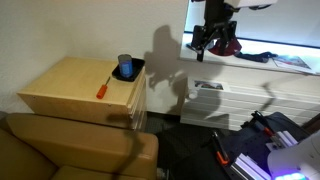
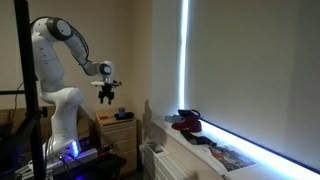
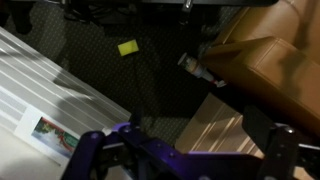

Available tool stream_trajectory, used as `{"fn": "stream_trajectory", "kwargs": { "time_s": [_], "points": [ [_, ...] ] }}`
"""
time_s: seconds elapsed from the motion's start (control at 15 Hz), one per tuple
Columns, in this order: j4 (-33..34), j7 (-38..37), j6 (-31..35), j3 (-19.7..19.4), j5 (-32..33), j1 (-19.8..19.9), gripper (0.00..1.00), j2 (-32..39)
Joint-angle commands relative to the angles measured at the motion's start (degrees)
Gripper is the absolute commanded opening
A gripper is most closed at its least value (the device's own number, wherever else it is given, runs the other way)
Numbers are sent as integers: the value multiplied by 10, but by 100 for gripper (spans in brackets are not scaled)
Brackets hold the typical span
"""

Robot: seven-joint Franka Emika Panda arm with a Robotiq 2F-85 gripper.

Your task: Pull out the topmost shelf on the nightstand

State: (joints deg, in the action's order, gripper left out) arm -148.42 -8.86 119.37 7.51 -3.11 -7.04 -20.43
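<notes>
The nightstand [image 1: 75, 88] is a light tan wooden box at the left, with its front [image 1: 139, 95] facing right. It also shows in an exterior view [image 2: 118, 128] and in the wrist view [image 3: 218, 125]. The topmost shelf lies just under the top edge of the front [image 1: 140, 80], flush with it and too thin to make out clearly. My gripper [image 1: 210, 42] hangs high in the air, well off to the front of the nightstand, open and empty. It also shows in an exterior view [image 2: 108, 98] and in the wrist view [image 3: 185, 150].
A blue cup [image 1: 125, 67] and an orange-handled screwdriver [image 1: 104, 88] lie on the nightstand top. A brown leather seat [image 1: 70, 150] stands beside it. A white slatted unit [image 1: 230, 100] under a sill with clothes [image 2: 186, 123] runs along the window. A yellow scrap [image 3: 128, 47] lies on the dark floor.
</notes>
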Motion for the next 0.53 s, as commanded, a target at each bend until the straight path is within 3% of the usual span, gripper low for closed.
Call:
{"fn": "stream_trajectory", "kwargs": {
  "time_s": [0.0, 0.13, 0.27, 0.4, 0.47],
  "points": [
    [20, -73, 136, 9, -15, 15, 100, 150],
    [38, -128, 228, 11, 3, 13, 100, 229],
    [96, -193, 250, 9, 42, -1, 100, 307],
    [167, -202, 225, 4, 32, -22, 100, 367],
    [92, -186, 245, -5, 32, -20, 100, 303]
  ]
}}
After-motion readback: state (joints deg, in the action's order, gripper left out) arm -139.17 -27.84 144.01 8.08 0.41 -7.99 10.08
